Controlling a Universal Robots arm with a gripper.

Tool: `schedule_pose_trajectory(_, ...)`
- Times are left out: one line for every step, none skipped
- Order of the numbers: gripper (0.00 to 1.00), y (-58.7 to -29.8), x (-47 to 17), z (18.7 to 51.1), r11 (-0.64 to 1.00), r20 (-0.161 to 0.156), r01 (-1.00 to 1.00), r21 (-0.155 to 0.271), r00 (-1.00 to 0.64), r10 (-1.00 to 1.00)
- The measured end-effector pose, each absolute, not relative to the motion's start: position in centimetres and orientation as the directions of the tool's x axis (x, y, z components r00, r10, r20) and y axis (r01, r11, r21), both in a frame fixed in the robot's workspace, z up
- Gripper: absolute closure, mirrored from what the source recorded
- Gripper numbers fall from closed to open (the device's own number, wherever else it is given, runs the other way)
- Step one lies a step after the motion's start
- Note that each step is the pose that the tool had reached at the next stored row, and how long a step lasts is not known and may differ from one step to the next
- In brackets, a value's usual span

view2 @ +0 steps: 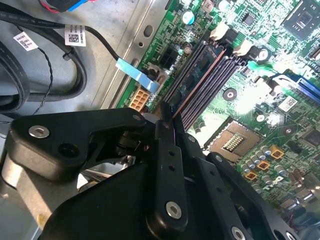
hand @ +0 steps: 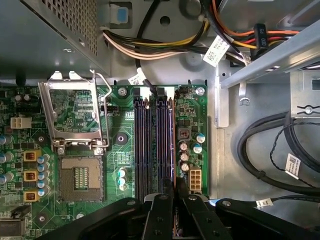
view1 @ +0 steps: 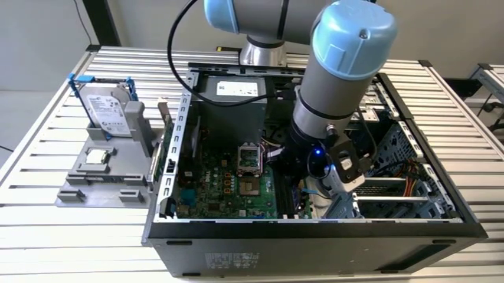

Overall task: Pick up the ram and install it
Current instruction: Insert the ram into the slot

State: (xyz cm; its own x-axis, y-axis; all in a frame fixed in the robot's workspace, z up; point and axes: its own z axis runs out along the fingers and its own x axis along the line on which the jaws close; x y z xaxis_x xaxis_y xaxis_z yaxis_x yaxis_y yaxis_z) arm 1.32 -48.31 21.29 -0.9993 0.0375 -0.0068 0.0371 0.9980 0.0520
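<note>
1. The arm reaches down into the open computer case, and the gripper hangs low over the green motherboard, right at the near end of the row of memory slots.

2. The ram sits on edge in one of those slots, beside the empty processor socket – a thin dark stick running the length of the slot, with a coppery edge catching the light in the second wrist view.

3. The gripper's fingers are drawn close together, tips right at the near end of the stick. They look clamped on its top edge, though I judge that rather than see it outright – the tips hide the contact.

4. Holding it by the thin edge makes sense: the slots are narrow and packed side by side, so the stick has to go down upright and in line with them.

5. The pale clips at the far end of the slots look splayed outward, so I judge the stick is not fully pressed home.

6. Outside the case, on the grey tray at the exterior view's left, the hard drive stands upright in its blue frame with the small square chip lying flat below it; both are well apart from the gripper.
</note>
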Motion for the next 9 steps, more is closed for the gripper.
schedule_pose_trajectory(1.0,-48.31,1.32,21.3,0.998,-0.007,0.037,0.054,-0.999,0.038)
schedule_pose_trajectory(1.0,-48.31,1.32,21.31,0.998,-0.007,0.037,0.056,-0.999,0.038)
schedule_pose_trajectory(1.0,-48.32,1.33,21.32,0.998,-0.006,0.038,0.059,-0.999,0.038)
schedule_pose_trajectory(1.0,-48.33,1.32,21.34,0.997,-0.006,0.038,0.064,-0.999,0.039)
schedule_pose_trajectory(1.0,-48.35,1.32,21.36,0.997,-0.006,0.039,0.068,-0.999,0.04)
schedule_pose_trajectory(1.0,-48.33,1.32,21.31,0.997,-0.006,0.04,0.072,-0.999,0.041)
schedule_pose_trajectory(1.0,-48.34,1.32,21.29,0.996,-0.006,0.041,0.073,-0.999,0.042)
schedule_pose_trajectory(1.0,-48.37,1.32,21.28,0.996,-0.006,0.043,0.074,-0.999,0.044)
schedule_pose_trajectory(1.0,-48.39,1.32,21.27,0.996,-0.006,0.045,0.074,-0.999,0.045)
